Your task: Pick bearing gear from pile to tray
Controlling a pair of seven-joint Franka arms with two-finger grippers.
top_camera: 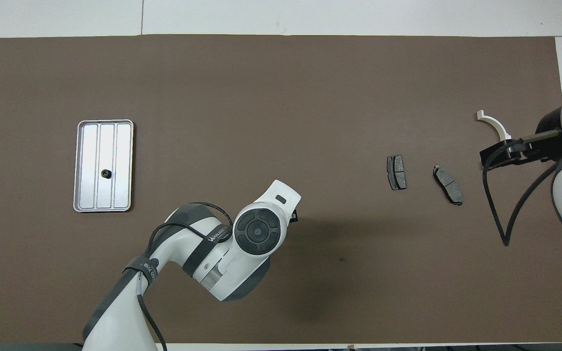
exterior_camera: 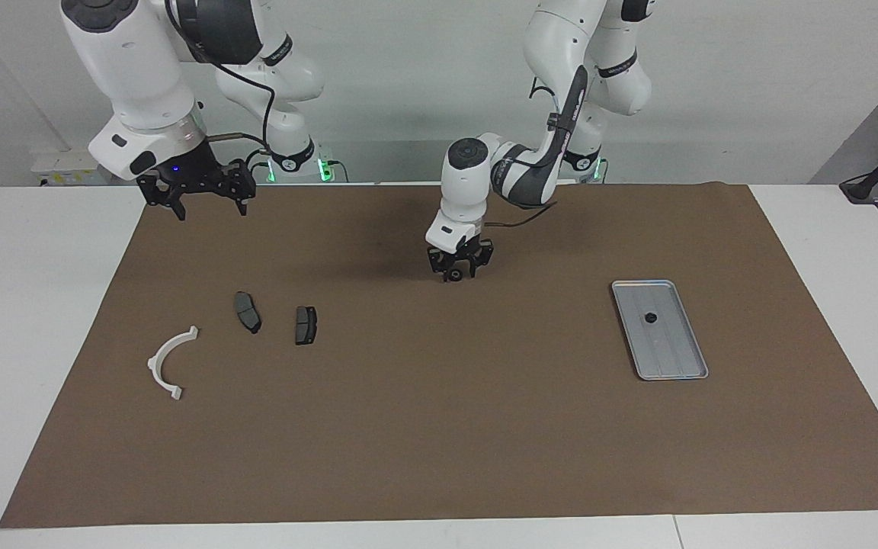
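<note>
A small black bearing gear [exterior_camera: 453,275] lies on the brown mat, nearer to the robots than the tray. My left gripper [exterior_camera: 456,273] is down on it, closing on the bearing gear; in the overhead view the left wrist [top_camera: 257,231] hides both. The silver tray [exterior_camera: 674,352] [top_camera: 117,146] sits toward the left arm's end of the table, with one black gear [exterior_camera: 648,318] [top_camera: 106,173] in it. The pile is a white arc [exterior_camera: 168,362] [top_camera: 494,124] and two dark brake pads [exterior_camera: 247,311] [exterior_camera: 306,325]. My right gripper [exterior_camera: 199,200] hangs open and empty over the mat's edge.
The brown mat [exterior_camera: 439,427] covers most of the white table [exterior_camera: 27,305]. In the overhead view the brake pads [top_camera: 396,172] [top_camera: 448,185] lie between the left wrist and the right arm's black cable [top_camera: 493,204].
</note>
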